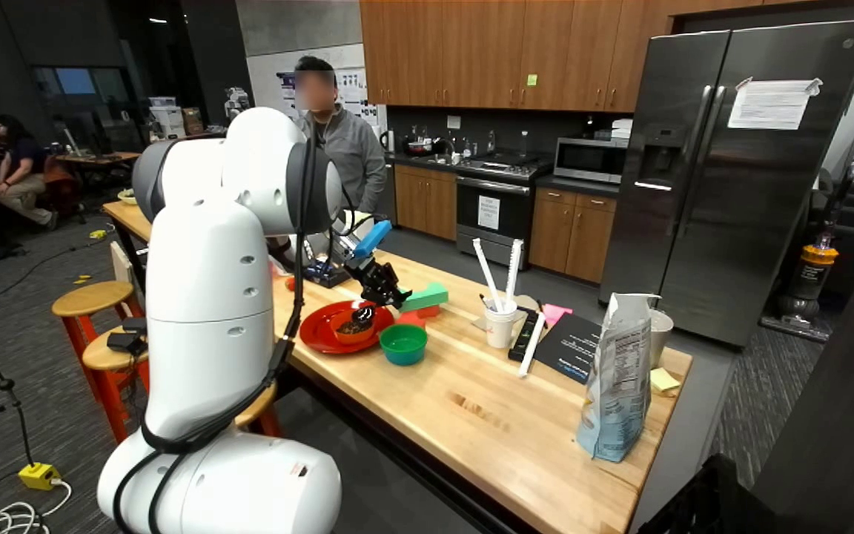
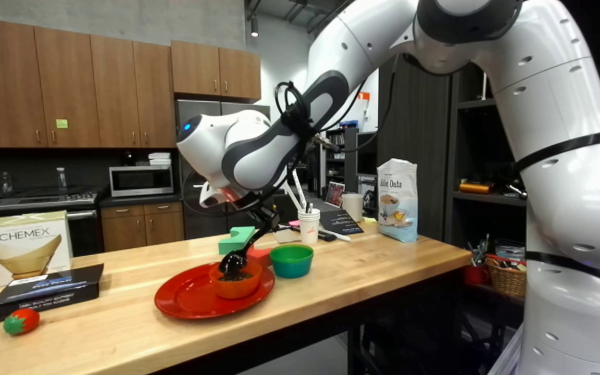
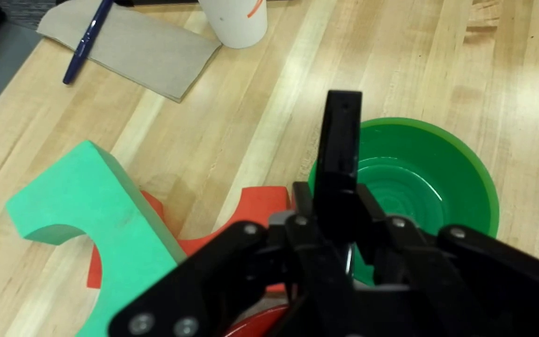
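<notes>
One pincer (image 3: 335, 201), black: pinching the handle of a black spoon (image 2: 233, 262). One black spoon: slanted, head down inside the rim of an orange bowl (image 2: 237, 288); from where I stand, contact with the dark bits (image 1: 351, 327) in it cannot be told. One orange bowl: set on a red plate (image 2: 190, 294). One green bowl (image 2: 292, 260): on the wooden table (image 2: 362, 260), just beside the plate. One green block (image 3: 124, 234): lying over a red block (image 3: 260, 203), near the green bowl. One paper cup (image 1: 500, 330): upright, apart from the blocks.
</notes>
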